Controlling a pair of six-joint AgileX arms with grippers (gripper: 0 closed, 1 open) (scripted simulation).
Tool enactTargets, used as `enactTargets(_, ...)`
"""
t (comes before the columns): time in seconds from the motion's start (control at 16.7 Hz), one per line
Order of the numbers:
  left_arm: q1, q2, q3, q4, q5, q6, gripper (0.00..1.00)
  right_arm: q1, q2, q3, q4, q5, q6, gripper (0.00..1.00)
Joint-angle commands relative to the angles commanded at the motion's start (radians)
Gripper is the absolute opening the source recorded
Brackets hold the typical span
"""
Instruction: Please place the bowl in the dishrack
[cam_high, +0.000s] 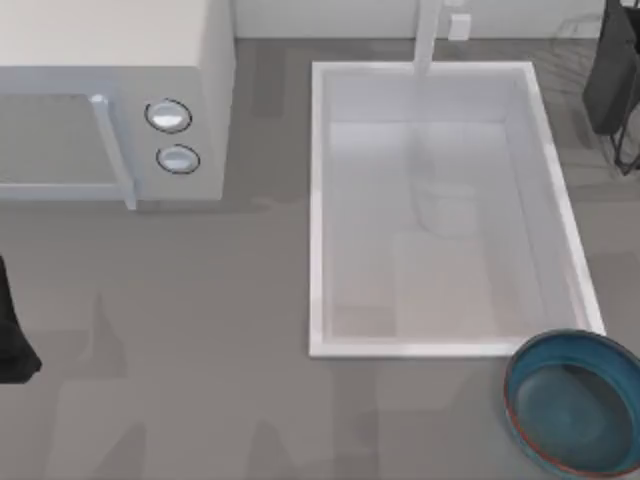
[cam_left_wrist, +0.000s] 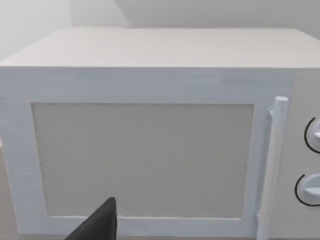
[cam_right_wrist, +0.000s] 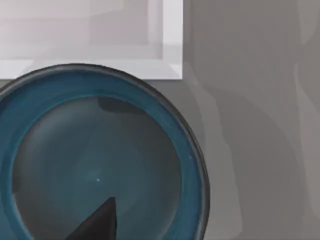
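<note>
The bowl (cam_high: 575, 400) is deep blue with a thin reddish-brown rim. It stands upright on the counter at the front right, just off the sink's near right corner. The right wrist view looks down into the bowl (cam_right_wrist: 95, 160), and one dark fingertip (cam_right_wrist: 100, 222) of my right gripper pokes in over its inside. The dishrack (cam_high: 590, 50) is a thin wire frame with a dark part at the back right, beyond the sink. My left arm (cam_high: 12, 345) is parked at the left edge of the table.
A white sink basin (cam_high: 320, 200) with a faucet (cam_high: 428, 35) fills the middle. A white microwave (cam_high: 110, 100) stands at the back left, and the left wrist view faces its door (cam_left_wrist: 142, 160) and handle (cam_left_wrist: 275, 165). Grey counter lies in front.
</note>
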Motion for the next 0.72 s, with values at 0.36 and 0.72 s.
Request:
enactTargets(0.36, 0.0, 0.0, 0.0, 0.0, 0.0, 0.0, 1.0, 0.05, 0.319, 0.249, -0.283, 0.003, 0.049, 1.0)
enactTargets(0.72, 0.0, 0.0, 0.0, 0.0, 0.0, 0.0, 1.0, 0.056, 0.36, 0.283, -0.318, 0.005, 0.055, 1.0)
